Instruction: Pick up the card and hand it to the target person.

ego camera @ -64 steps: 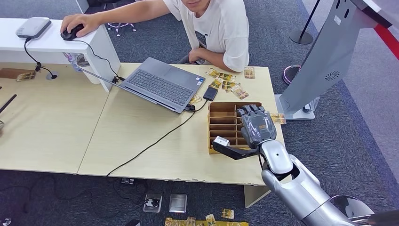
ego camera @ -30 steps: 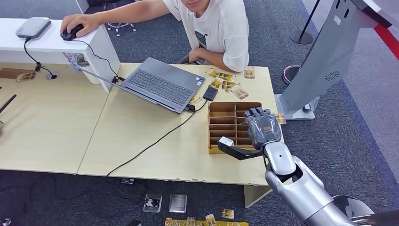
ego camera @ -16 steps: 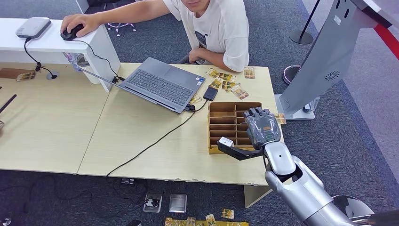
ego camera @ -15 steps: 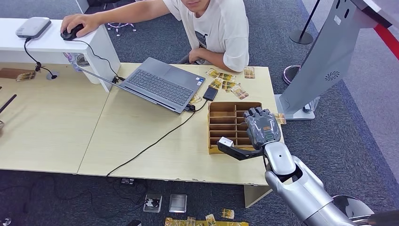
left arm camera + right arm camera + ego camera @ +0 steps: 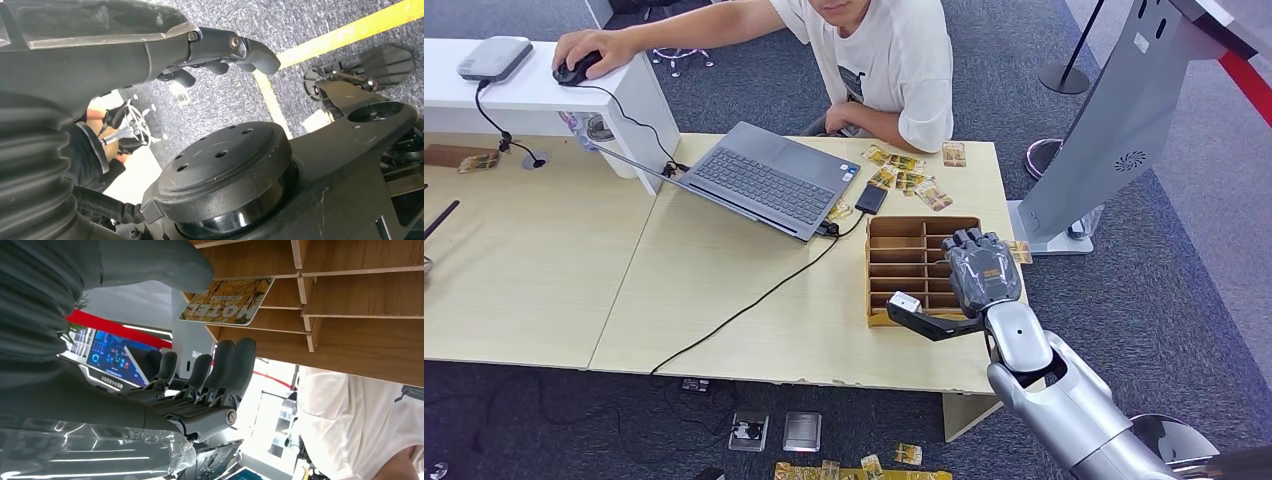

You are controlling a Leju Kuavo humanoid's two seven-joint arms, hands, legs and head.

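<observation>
Barely shifted right hand (image 5: 977,275) over wooden rack (image 5: 904,262), fingers (image 5: 220,371) apart, card (image 5: 227,301) seemingly unheld.

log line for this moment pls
right hand: open over card tray | card: in tray slot, not gripped | left hand: hanging, empty

"HOTEL" in pale capitals on the card (image 5: 227,301) in the wooden rack (image 5: 360,290)

Table (image 5: 724,300) bears laptop (image 5: 769,180), rack (image 5: 909,265), apparently cards (image 5: 909,180).
</observation>
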